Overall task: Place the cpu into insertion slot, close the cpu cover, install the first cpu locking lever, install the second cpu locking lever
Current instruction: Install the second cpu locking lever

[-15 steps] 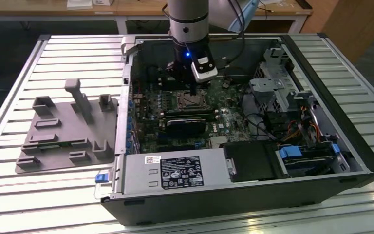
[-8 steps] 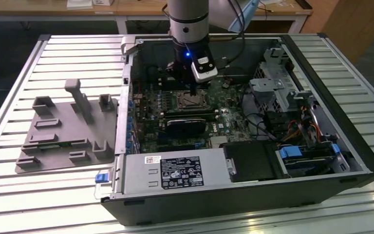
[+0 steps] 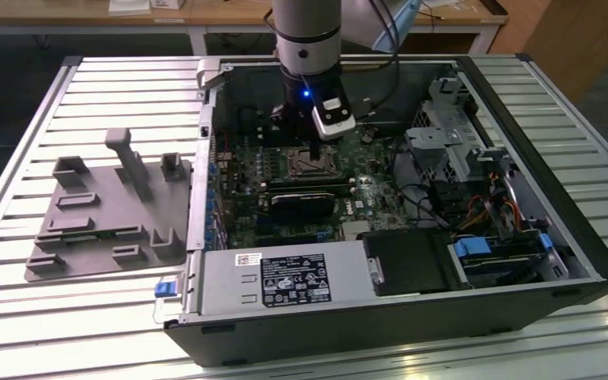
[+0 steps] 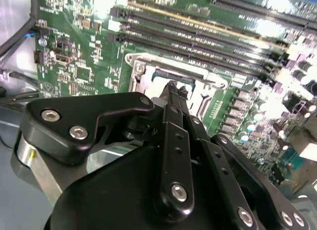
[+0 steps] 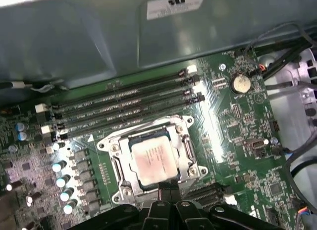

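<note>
The tool hangs down from the arm into the open computer case, right above the socket area of the green circuit board. In the second wrist view its black fingers look pressed together into one narrow tip, and nothing is pinched between them. The tip stands at the edge of the cpu cover, touching it or just above it; I cannot tell which.

The cpu already lies flat in the insertion slot, its dull grey top facing up. The silvery cpu cover lies down around the chip, and the chip shows through its square window. Whether the locking levers are hooked I cannot tell.

Just beside the socket run four long dark memory slots, and a round coin battery sits further away on the board.

In the exterior view the case lies on its side on a slatted metal table. On the exterior view's left of the case rests a grey plastic fixture. At the near side of the case sits the power supply, a grey box with a label.
</note>
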Robot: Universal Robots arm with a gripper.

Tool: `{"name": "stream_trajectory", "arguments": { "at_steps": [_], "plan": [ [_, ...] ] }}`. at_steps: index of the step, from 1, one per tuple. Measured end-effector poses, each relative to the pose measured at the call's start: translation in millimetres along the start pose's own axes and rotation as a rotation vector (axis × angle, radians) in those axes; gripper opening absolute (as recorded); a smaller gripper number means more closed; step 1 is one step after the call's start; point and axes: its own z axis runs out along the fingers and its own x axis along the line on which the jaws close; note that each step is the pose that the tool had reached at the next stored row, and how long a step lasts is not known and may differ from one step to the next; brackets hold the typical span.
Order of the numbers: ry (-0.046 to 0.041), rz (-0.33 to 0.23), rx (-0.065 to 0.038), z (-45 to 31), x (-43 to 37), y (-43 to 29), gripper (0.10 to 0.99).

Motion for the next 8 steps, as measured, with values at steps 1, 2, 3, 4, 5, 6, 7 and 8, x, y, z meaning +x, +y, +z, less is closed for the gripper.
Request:
{"name": "stream_trajectory", "arguments": {
  "at_steps": [1,2,3,4,5,6,7,8],
  "plan": [
    [0.0000,0.000,0.000,0.0,-0.5,-1.6,0.102],
    [0.0000,0.000,0.000,-0.1,-1.0,-3.3,0.102],
    [0.0000,0.000,0.000,-0.1,-1.4,-4.7,0.102],
    [0.0000,0.000,0.000,-0.1,-1.7,-5.7,0.102],
    [0.0000,0.000,0.000,-0.2,-2.0,-6.5,0.102],
    [0.0000,0.000,0.000,-0.2,-2.1,-7.0,0.102],
    [0.0000,0.000,0.000,-0.2,-2.2,-7.3,0.102],
    [0.0000,0.000,0.000,-0.2,-2.3,-7.8,0.102]
  ]
}}
